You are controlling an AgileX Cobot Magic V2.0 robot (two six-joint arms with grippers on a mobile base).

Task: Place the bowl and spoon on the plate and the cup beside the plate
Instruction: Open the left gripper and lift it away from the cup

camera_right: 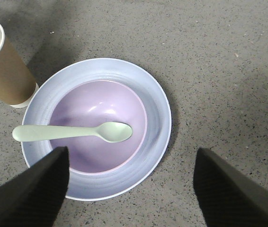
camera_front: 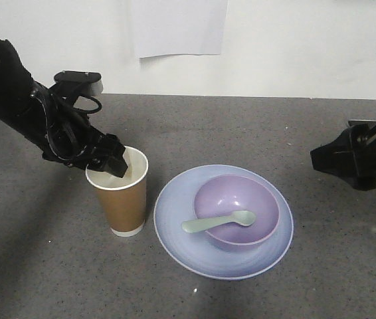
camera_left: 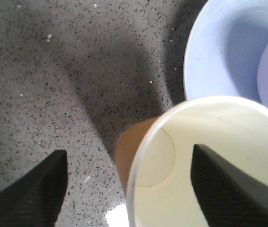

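Step in hand: cup placement, the last part of the setting, by the look of it.
Cup: the brown paper cup (camera_front: pixel 118 199) stands upright on the grey desk (camera_front: pixel 254 126), just beside the plate (camera_front: pixel 175 226) on its left.
Left pincer: the left pincer (camera_front: pixel 113 163) straddles the cup's rim, one finger inside and one outside; whether it pinches the wall or has slackened, the views do not settle.
Bowl and spoon: the lavender bowl (camera_right: pixel 101 127) sits on the plate, the mint spoon (camera_right: pixel 72 133) lying across it, scoop inside, handle over the rim.
Right pincer: the right pincer (camera_right: pixel 129 189) hangs spread and empty off to the right of the plate.
Next move: release the cup wall, then lift straight up so the cup is not tipped.
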